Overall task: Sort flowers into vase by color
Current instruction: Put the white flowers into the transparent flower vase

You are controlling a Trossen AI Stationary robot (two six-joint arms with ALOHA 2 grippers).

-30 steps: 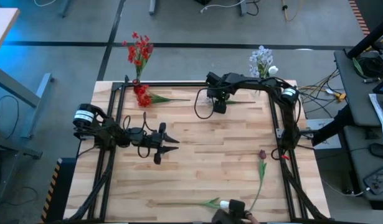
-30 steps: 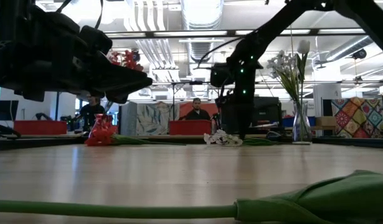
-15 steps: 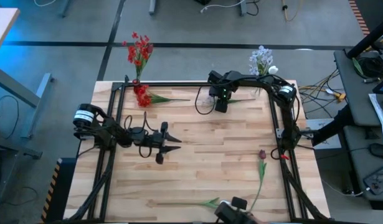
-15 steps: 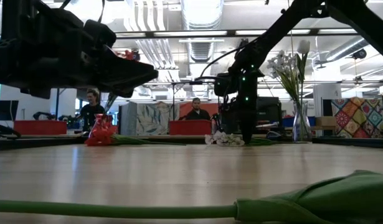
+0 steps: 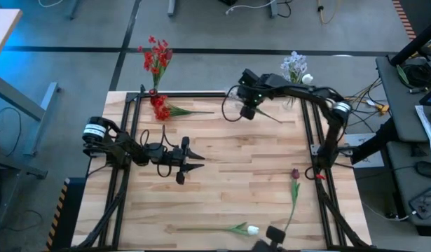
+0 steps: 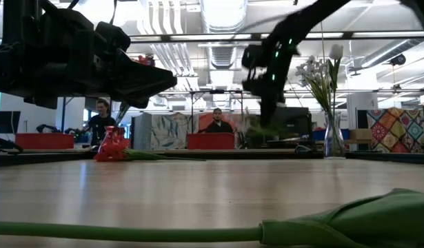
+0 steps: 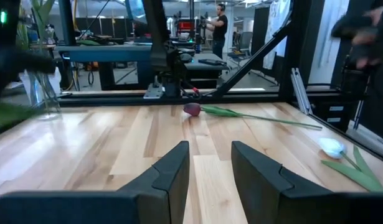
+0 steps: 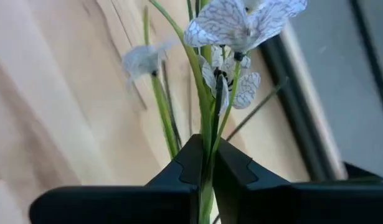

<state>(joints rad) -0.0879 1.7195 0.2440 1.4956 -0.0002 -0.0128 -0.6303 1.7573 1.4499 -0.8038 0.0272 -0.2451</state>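
I am pinching the pale blue-white flower spray (image 8: 223, 37) by its thin green stem with my right gripper (image 8: 205, 163), jaws clamped, lifting it over the worktop (image 5: 229, 168)'s far edge. It looks light, bendy and easy to crush, so the stem is best. My left gripper (image 7: 209, 163) is waiting, jaws apart.

Your two arms were dark and slender, each with a white band near its base, black cables looping alongside, and a green light on the right one.
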